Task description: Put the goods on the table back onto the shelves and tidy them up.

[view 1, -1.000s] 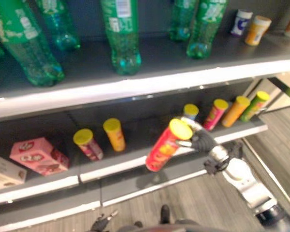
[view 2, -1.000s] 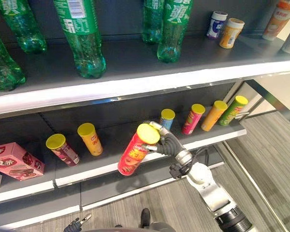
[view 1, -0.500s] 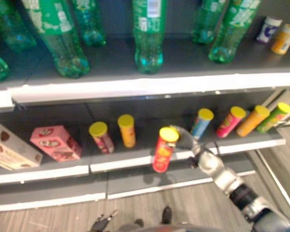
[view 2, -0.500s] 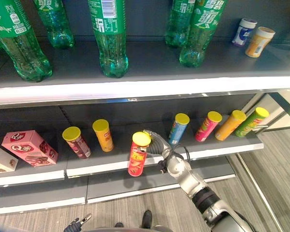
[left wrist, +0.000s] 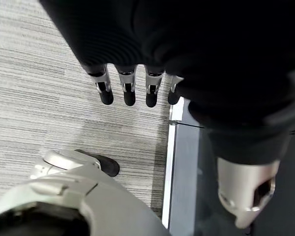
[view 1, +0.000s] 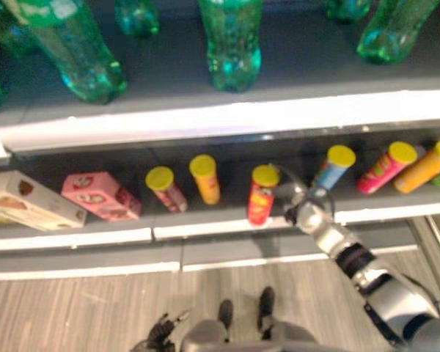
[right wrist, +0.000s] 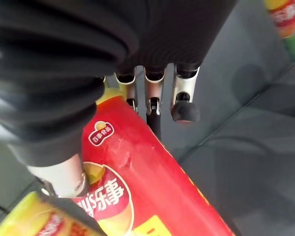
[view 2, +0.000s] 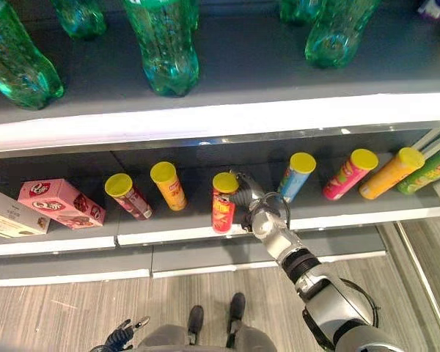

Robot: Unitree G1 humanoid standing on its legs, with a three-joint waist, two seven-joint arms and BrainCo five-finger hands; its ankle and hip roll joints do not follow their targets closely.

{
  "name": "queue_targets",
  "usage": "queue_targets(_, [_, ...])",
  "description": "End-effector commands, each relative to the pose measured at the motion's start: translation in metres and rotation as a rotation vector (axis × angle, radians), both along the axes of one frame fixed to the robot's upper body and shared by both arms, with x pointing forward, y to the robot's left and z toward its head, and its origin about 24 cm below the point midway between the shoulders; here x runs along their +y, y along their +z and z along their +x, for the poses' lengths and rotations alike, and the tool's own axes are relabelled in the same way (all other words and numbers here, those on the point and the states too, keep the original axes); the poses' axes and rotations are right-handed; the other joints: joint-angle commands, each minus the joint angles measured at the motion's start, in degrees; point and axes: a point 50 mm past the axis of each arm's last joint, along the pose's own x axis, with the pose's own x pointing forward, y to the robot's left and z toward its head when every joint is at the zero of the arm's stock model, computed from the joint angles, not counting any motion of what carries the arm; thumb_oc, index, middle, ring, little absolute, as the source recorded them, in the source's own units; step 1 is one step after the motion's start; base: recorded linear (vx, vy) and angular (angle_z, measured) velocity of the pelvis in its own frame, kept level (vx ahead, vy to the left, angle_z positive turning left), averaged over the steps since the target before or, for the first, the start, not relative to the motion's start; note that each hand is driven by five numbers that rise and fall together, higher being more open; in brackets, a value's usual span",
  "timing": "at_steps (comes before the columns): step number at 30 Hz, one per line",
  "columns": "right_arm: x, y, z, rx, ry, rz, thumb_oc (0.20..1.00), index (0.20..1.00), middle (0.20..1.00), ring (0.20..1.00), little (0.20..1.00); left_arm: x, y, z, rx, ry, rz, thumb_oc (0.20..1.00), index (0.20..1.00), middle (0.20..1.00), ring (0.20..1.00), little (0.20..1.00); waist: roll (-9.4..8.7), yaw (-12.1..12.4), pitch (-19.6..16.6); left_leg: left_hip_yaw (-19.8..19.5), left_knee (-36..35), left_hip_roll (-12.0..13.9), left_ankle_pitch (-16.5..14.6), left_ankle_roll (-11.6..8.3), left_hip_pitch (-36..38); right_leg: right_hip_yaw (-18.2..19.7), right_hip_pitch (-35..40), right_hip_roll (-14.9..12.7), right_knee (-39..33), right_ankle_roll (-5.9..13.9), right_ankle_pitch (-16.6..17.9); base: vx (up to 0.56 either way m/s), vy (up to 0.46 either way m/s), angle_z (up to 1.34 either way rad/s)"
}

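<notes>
At the lower shelf (view 2: 330, 218) the red can (view 2: 223, 207) with its yellow lid is held in the air at the front edge, the right hand (view 2: 248, 199) clasped round its side. Beside it stand a maroon can (view 2: 127, 196) and an orange can (view 2: 168, 186) toward the pink box (view 2: 59, 203), and a blue can (view 2: 296, 176) on the other side. From the right wrist view, fingers (right wrist: 184, 98) curl over the red tube. Over grey floor (left wrist: 49, 108), the left hand (left wrist: 132, 73) hangs with fingers straight, holding nothing.
</notes>
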Motion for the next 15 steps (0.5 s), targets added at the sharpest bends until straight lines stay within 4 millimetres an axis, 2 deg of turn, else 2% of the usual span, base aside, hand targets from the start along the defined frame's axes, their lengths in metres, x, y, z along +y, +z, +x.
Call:
queue_targets(1, [0.008,0.050,0.020,-0.226,-0.020,0.015,0.200,0.200,0.200,0.200,0.200,-0.005,0.005,0.024,-0.067,-0.026,0.007,1.000,1.000,1.000,1.000,1.000,-1.12,0.82,0.57,-0.22,-2.09,1.46,0.94,-1.21,-1.99,3.17,3.56,-3.22,0.10,5.40,-5.10,-0.03,0.006,0.04])
queue_targets(4, [-0.001,0.053,0.019,-0.280,-0.067,0.003,0.200,0.200,0.200,0.200,0.200,-0.008,0.007,0.032,-0.094,-0.043,0.013,1.000,1.000,1.000,1.000,1.000,-0.52,0.65,0.81,-0.27,-2.09,1.32,0.87,-1.12,-2.26,3.04,3.33,-3.40,0.10,5.50,-5.12,-0.01,0.007,0.09])
queue_targets(10, [-0.007,0.056,0.011,-0.388,-0.104,-0.034,0.200,0.200,0.200,0.200,0.200,-0.013,0.010,0.040,-0.129,-0.069,0.025,1.000,1.000,1.000,1.000,1.000,0.42,0.61,0.93,-0.35,-2.10,1.13,0.63,-1.01,-2.17,3.24,3.18,-3.54,0.10,5.65,-5.28,0.00,0.002,0.01])
queue_targets(15, [-0.001,0.059,0.005,-0.434,-0.079,-0.034,0.200,0.200,0.200,0.200,0.200,-0.016,0.013,0.046,-0.157,-0.077,0.033,1.000,1.000,1.000,1.000,1.000,0.70,0.46,1.22,-0.40,-2.10,1.15,0.50,-1.00,-2.11,3.21,3.20,-3.66,0.10,5.73,-5.43,0.00,0.000,0.00])
